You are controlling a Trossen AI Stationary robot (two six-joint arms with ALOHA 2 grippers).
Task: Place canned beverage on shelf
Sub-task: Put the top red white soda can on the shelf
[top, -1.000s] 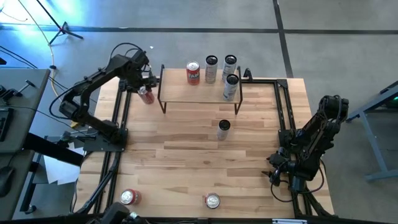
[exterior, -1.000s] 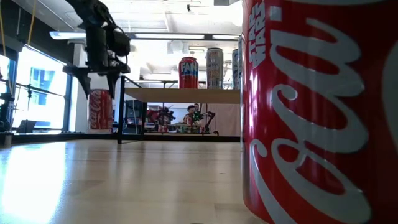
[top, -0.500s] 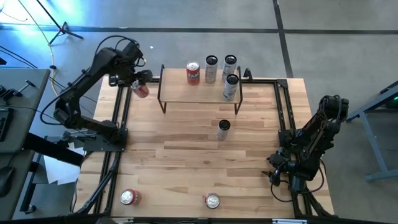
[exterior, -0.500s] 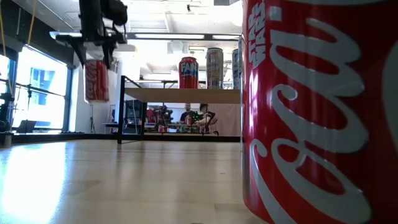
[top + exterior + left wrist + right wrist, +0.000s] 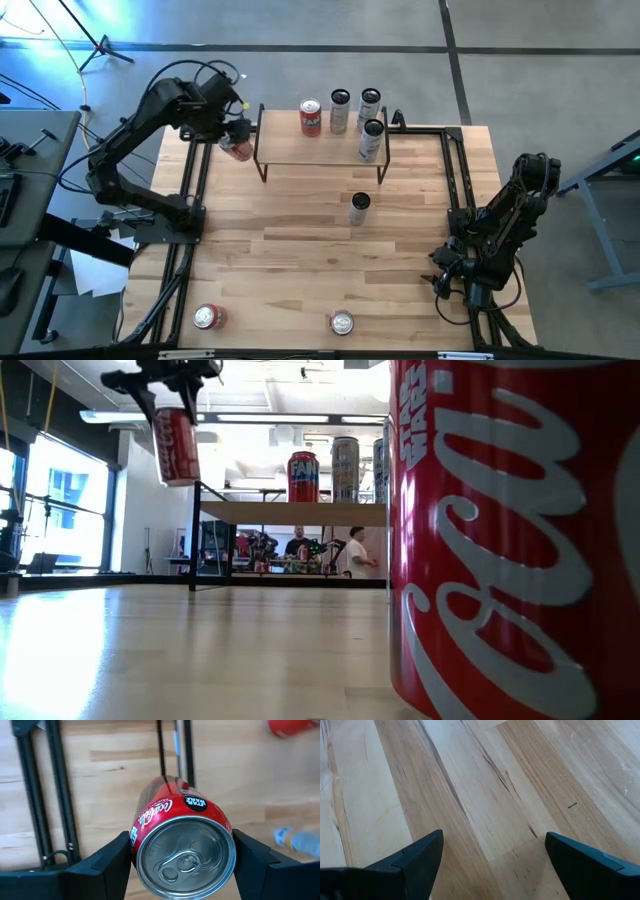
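Note:
A red Coca-Cola can (image 5: 238, 149) hangs in the air just off the left end of the shelf (image 5: 315, 150), with my left gripper (image 5: 182, 867) shut on it. In the low view the can (image 5: 175, 447) is higher than the shelf's plank top (image 5: 290, 512). On the shelf stand a red Fanta can (image 5: 311, 117) and three silver cans (image 5: 370, 140). My right gripper (image 5: 490, 865) waits open over bare wood near the table's right edge (image 5: 442, 280). My left gripper pinches the can's side wall just below its top rim (image 5: 137, 837) between its two fingers (image 5: 107, 865), one on each side. The fingers come from above, pointing steeply down. The can hangs below them, clear of the table and a little tilted.
A silver can (image 5: 359, 208) stands on the table in front of the shelf. Two more cans (image 5: 207, 317) (image 5: 341, 322) stand by the near edge; one of them fills the low view's right side (image 5: 510, 530). Black frame rails (image 5: 195, 200) run along both table sides. People move in the room behind.
My left gripper has lifted the red can off the table beside the shelf's left end. It has risen above the plank's height and drifted toward the shelf. The can has stayed nearly upright. My right arm has kept still.

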